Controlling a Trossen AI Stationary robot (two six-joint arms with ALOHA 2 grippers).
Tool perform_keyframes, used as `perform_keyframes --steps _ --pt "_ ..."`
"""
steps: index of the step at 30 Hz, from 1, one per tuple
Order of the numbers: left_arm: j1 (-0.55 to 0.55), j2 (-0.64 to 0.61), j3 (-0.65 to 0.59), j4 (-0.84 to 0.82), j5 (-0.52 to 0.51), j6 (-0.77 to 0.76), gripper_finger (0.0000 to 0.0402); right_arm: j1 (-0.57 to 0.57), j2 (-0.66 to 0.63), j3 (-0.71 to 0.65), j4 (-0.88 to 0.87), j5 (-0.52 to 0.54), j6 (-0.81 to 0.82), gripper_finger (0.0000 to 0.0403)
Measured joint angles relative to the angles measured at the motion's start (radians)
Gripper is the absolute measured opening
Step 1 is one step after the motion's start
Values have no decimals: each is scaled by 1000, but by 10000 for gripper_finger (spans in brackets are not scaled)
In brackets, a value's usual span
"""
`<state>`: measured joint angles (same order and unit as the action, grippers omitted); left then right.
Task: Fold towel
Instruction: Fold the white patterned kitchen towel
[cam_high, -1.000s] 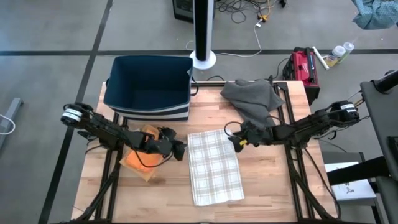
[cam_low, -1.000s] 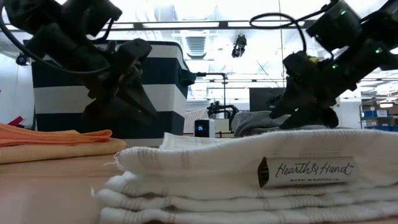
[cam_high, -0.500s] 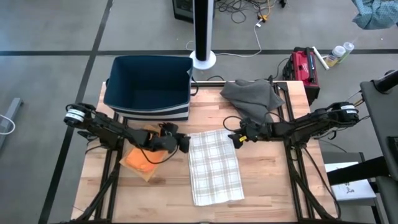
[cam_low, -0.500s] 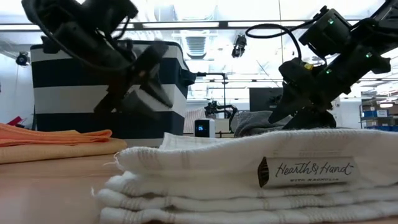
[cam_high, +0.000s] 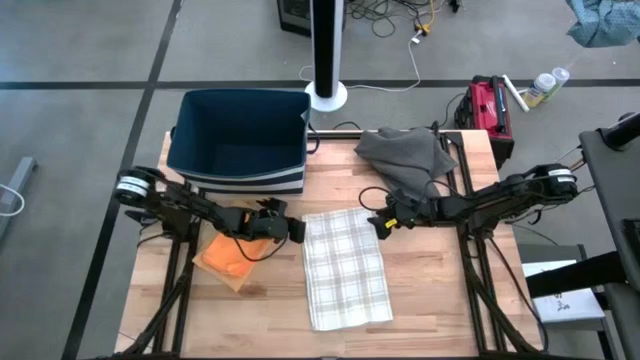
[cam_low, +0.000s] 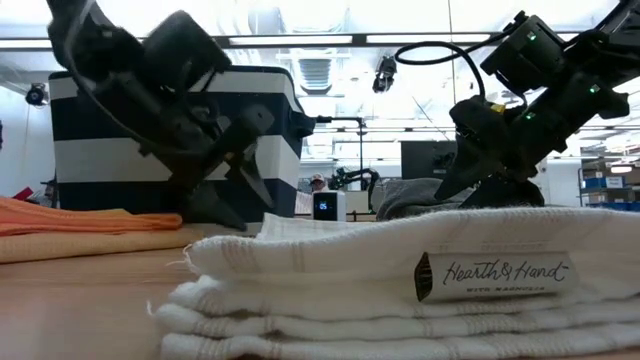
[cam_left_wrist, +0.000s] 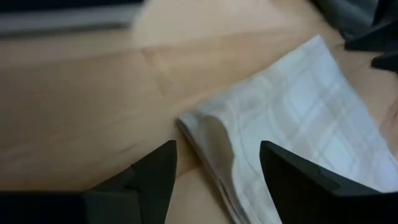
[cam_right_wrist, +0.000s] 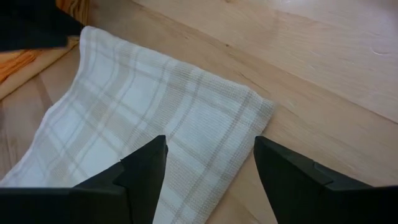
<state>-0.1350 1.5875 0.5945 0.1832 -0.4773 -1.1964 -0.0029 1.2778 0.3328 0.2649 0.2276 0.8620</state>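
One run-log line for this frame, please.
task: fold towel | plaid towel: folded, flat on table | left tool: open, at towel's far-left corner | right tool: open, at far-right corner | holding: nothing

I'm working in a robotics lab: bare concrete floor (cam_high: 90, 50) with loose cables (cam_high: 395, 20), a wooden table (cam_high: 430, 300) on a metal frame, fluorescent ceiling lights (cam_low: 330, 40) beyond my grippers.

Wooden table (cam_high: 420, 290) carries plaid towel (cam_high: 345, 268), bin (cam_high: 238, 140), cloths.
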Motion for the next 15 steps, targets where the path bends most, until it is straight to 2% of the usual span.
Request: perform_keyframes --steps 3,7,15 --pt "20 81 10 49 33 5 239 0 0 0 1 0 -8 240" --pt "39 151 41 80 23 13 256 0 0 0 -5 0 -9 239" --pt "42 151 103 25 38 116 251 0 0 0 -6 0 -22 225"
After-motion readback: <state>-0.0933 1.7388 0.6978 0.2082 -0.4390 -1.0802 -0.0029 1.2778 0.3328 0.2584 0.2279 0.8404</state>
